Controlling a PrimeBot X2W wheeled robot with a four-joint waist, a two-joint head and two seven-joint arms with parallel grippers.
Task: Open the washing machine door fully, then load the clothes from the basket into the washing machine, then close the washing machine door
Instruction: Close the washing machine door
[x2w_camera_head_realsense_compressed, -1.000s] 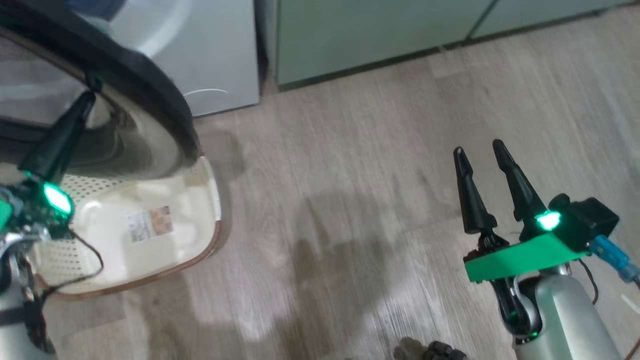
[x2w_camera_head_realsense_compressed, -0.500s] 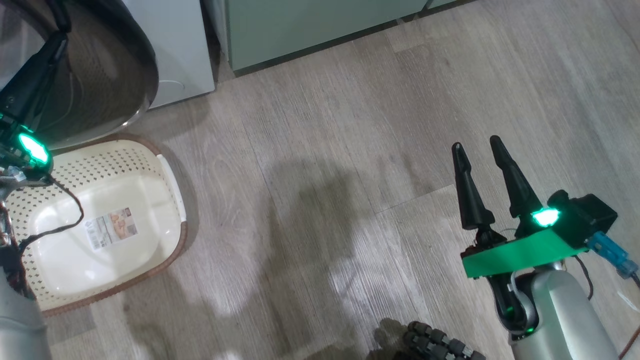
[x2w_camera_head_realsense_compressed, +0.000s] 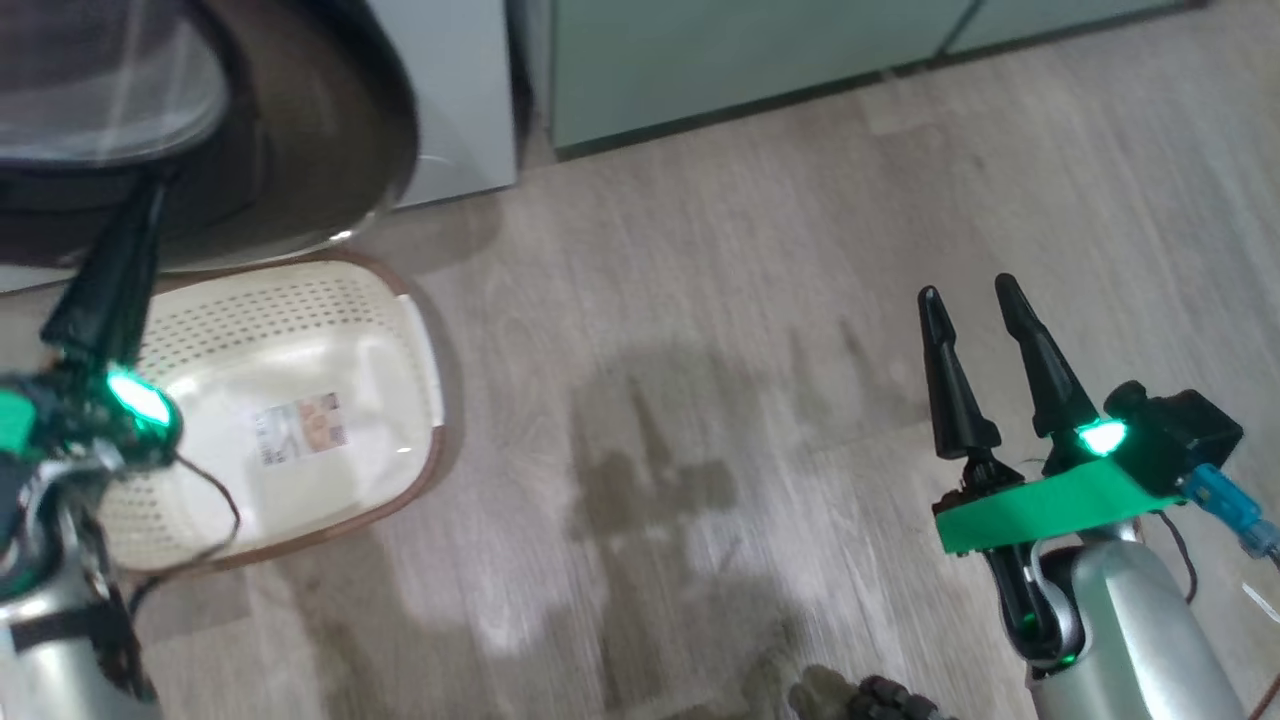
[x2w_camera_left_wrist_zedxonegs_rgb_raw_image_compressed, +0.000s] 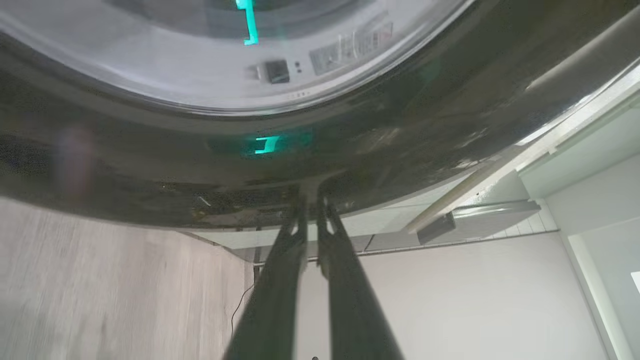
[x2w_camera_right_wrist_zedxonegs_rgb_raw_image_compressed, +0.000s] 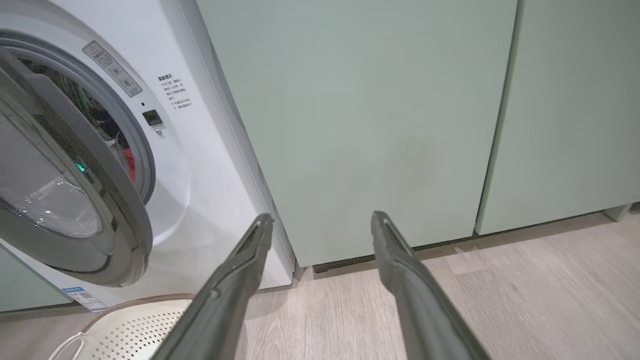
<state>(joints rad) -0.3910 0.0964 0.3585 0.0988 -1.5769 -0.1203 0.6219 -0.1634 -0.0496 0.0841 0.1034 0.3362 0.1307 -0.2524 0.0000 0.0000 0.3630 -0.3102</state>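
Basket (x2w_camera_head_realsense_compressed: 300, 300) on the floor (x2w_camera_head_realsense_compressed: 700, 330) at near left is empty, and there's a sliver of red clothes (x2w_camera_right_wrist_zedxonegs_rgb_raw_image_compressed: 131, 167) inside the drum, so I read this as the door-closing step. The washing machine door (x2w_camera_left_wrist_zedxonegs_rgb_raw_image_compressed: 350, 150) hangs part open in front of the washing machine (x2w_camera_right_wrist_zedxonegs_rgb_raw_image_compressed: 210, 165), at far left. Left gripper (x2w_camera_left_wrist_zedxonegs_rgb_raw_image_compressed: 311, 199) has its fingers nearly together with only a thin gap, nothing held, tips against the glossy black rim. Right gripper (x2w_camera_right_wrist_zedxonegs_rgb_raw_image_compressed: 322, 216) is spread wide and empty, out over bare floor on the right, facing the green cabinets (x2w_camera_right_wrist_zedxonegs_rgb_raw_image_compressed: 375, 125). Main risk: narrow tips on a curved, slick rim could skate off mid-push, which leaves the door ajar or sends the fingers into the glass. Second: the red fabric sits close to the opening's edge, and if it spills onto the rubber ring the door pinches it and won't latch. Third: if the tips ride round the rim edge they get trapped between door and front panel. The basket sits just under the door's lower edge; can't tell the clearance, so a snag is possible. Head view is blurry, which makes contact hard to confirm.
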